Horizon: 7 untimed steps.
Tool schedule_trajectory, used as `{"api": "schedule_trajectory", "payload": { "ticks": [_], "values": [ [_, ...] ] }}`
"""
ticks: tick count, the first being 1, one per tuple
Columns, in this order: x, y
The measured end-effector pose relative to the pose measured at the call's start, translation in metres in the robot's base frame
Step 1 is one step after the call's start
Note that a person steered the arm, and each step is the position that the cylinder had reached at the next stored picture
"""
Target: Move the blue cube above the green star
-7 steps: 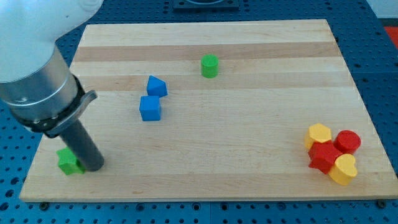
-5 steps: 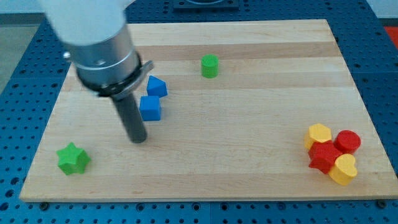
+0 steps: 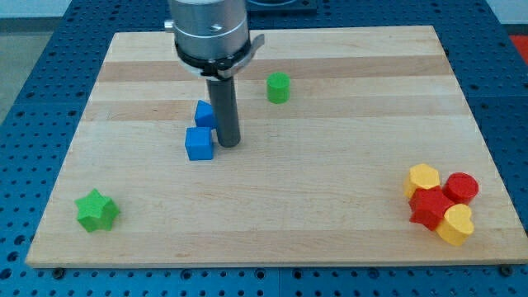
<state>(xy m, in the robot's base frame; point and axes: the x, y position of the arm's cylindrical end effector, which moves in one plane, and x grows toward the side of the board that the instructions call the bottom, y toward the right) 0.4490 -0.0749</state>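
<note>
Resting on the counter (image 3: 346,99), my tip (image 3: 228,144) sits just at the view's right of the blue cube (image 3: 199,143), close enough that it may be touching, though I cannot tell for sure. No claw is fitted here, only the bare rod, so nothing is held and nothing can be wide or narrow.

From my tip, the cube lies directly toward the view's left, and the green star (image 3: 97,210) lies farther that way and down, near the counter's bottom left corner, well apart from the cube. By my judgement, a push toward the view's left would carry the cube toward the spot above the star.

A second blue block (image 3: 206,114), partly behind the rod, stands just above the cube, nearly touching it, and could be dragged along. A green cylinder (image 3: 279,87) sits toward the top right of my tip. A cluster of red and yellow blocks (image 3: 441,204) lies far off at the view's right, out of the way.
</note>
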Motion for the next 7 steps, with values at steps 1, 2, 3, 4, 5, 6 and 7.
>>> {"api": "schedule_trajectory", "payload": {
  "ticks": [1,2,3,4,5,6,7],
  "values": [
    [0.0,-0.017],
    [0.0,-0.032],
    [0.0,-0.042],
    [0.0,-0.061],
    [0.001,-0.083],
    [0.009,-0.096],
    [0.016,-0.107]
  ]
}}
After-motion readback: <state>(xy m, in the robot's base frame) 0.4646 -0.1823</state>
